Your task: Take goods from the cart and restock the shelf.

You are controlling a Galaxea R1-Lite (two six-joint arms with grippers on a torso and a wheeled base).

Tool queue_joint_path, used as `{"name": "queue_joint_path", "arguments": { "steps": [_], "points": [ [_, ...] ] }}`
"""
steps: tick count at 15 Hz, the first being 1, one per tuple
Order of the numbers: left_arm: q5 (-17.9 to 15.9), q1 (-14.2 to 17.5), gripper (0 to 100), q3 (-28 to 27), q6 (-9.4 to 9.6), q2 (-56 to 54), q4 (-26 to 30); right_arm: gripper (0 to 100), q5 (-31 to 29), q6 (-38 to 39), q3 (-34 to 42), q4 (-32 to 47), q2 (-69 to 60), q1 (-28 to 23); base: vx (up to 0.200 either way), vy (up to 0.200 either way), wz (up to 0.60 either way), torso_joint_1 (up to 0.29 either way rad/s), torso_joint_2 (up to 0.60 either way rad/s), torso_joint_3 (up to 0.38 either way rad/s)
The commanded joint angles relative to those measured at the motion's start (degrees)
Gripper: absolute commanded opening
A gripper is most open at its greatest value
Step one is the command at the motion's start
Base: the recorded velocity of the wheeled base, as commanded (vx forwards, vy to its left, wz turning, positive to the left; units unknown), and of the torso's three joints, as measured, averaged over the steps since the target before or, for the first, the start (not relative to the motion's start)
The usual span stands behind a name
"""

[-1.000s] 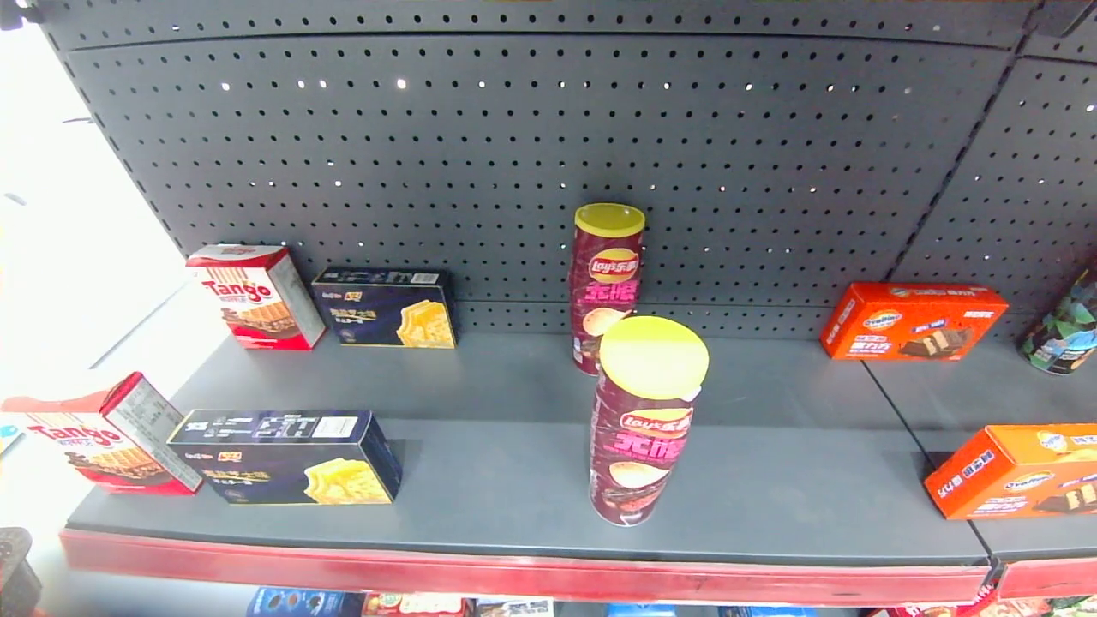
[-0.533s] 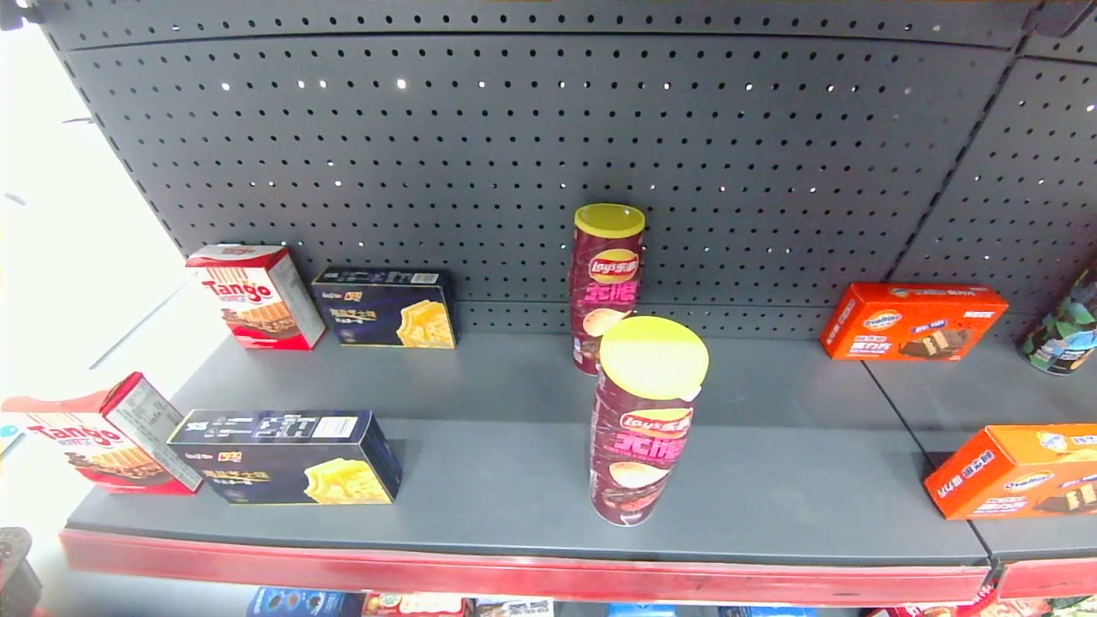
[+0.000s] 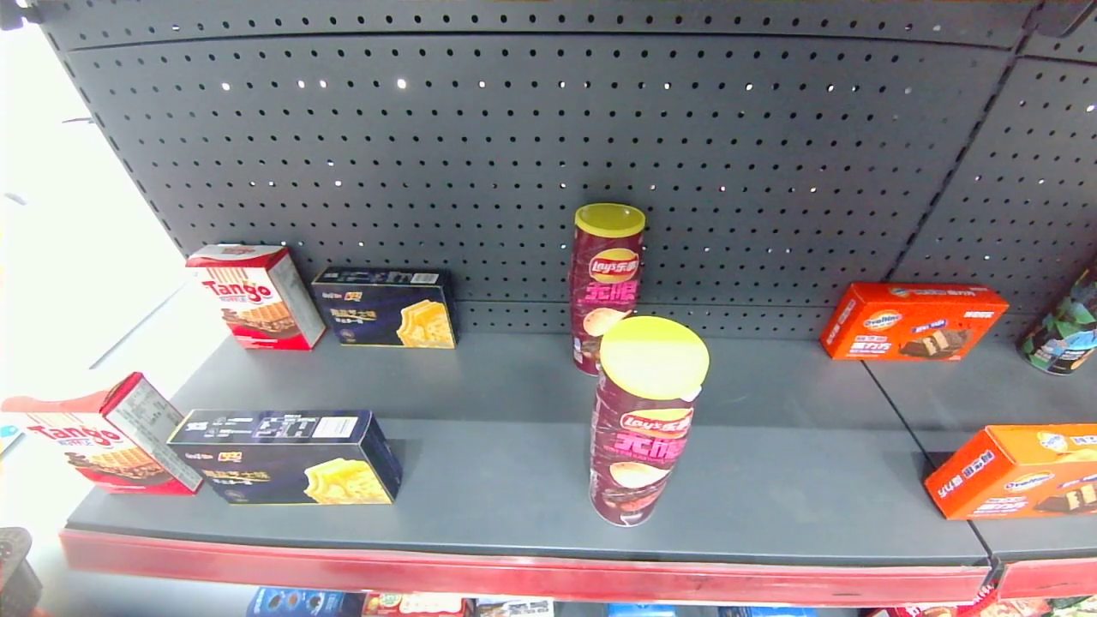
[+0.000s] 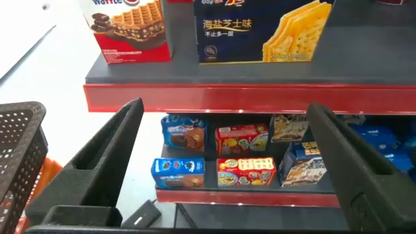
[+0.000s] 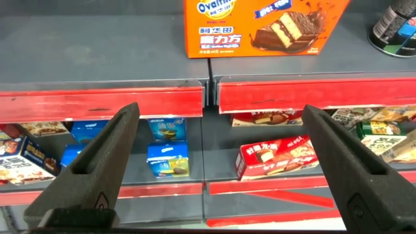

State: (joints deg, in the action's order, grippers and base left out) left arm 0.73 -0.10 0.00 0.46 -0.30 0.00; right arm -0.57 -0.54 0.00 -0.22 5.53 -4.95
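In the head view, the shelf [image 3: 514, 480] is being seen from above, backed by a perforated panel [image 3: 514, 154]. Two yellow-lidded cans are being kept upright near its middle: the front chip can [image 3: 641, 428] toward the red edge strip, the rear chip can [image 3: 607, 283] behind it by the panel. On the left, a rear wafer box [image 3: 257, 296] and a rear cracker box [image 3: 390, 308] are being displayed side by side, with a front wafer box [image 3: 103, 437] and a front cracker box [image 3: 287, 458] just beside each other nearer the edge. On the right, a rear orange box [image 3: 913, 321] and a front orange box [image 3: 1016, 471] are being displayed well apart from the cans. In the left wrist view, the left gripper [image 4: 224, 162] is being held wide apart and empty, before the red edge under the front wafer box and front cracker box; a black mesh basket [image 4: 19, 149] is being shown near one finger, and small snack boxes [image 4: 240, 140] are being stocked on a lower shelf [image 4: 247, 195]. In the right wrist view, the right gripper [image 5: 221, 162] is likewise being held spread and empty, below the front orange box, with packaged goods [image 5: 276, 156] being stocked on the tiers beneath.
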Motion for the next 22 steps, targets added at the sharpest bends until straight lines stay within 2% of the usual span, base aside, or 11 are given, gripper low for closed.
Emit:
{"name": "queue_joint_path", "arguments": {
  "steps": [1,2,4,5,6,8,11,15,19,22],
  "points": [
    [0.1,0.0,100,0.0,-0.29,0.3,-0.1,100,1.5,0.8,-9.0,-2.5,5.1,2.3,0.0,0.0,0.0,0.0,0.0,0.0],
    [0.1,0.0,100,-0.1,-0.38,0.3,-0.1,100,2.2,1.8,-16.9,-2.2,19.2,3.0,0.0,0.0,0.0,0.0,0.0,0.0],
    [0.0,0.0,100,-0.1,-0.29,0.3,-0.1,100,6.2,-0.6,-21.5,-2.8,26.5,6.3,0.0,0.0,0.0,0.0,0.0,0.0],
    [0.1,0.0,100,0.0,-0.38,0.3,-0.1,100,7.9,-3.4,-22.8,-3.2,30.2,9.9,0.0,0.0,0.0,0.0,0.0,0.0],
    [0.1,0.0,100,-0.1,-0.55,0.3,-0.1,100,7.8,-4.9,-24.3,-6.5,36.8,14.6,0.0,0.0,0.0,0.0,0.0,0.0],
    [-0.2,0.0,100,-0.1,-0.29,0.3,-0.1,100,6.6,-5.4,-24.7,-11.8,45.0,20.9,0.0,0.0,0.0,0.0,0.0,0.0],
    [-0.1,0.0,100,-0.1,-0.38,0.3,-0.1,100,4.4,-5.8,-25.9,-14.5,53.5,27.3,0.0,0.0,0.0,0.0,0.0,0.0],
    [-0.2,-0.1,100,-0.1,-0.38,0.3,-0.1,100,3.1,-5.7,-29.1,-16.2,60.9,31.1,0.0,0.0,0.0,0.0,0.0,0.0],
    [-0.2,-0.1,100,-0.1,-0.38,0.3,0.0,100,-0.1,-5.4,-31.9,-19.2,67.5,37.7,0.0,0.0,0.0,0.0,0.0,0.0],
    [-0.2,-0.1,100,-0.1,-0.46,0.3,-0.1,100,0.0,-5.4,-34.6,-19.4,71.8,39.1,0.0,0.0,0.0,0.0,0.0,0.0]
  ]
}}
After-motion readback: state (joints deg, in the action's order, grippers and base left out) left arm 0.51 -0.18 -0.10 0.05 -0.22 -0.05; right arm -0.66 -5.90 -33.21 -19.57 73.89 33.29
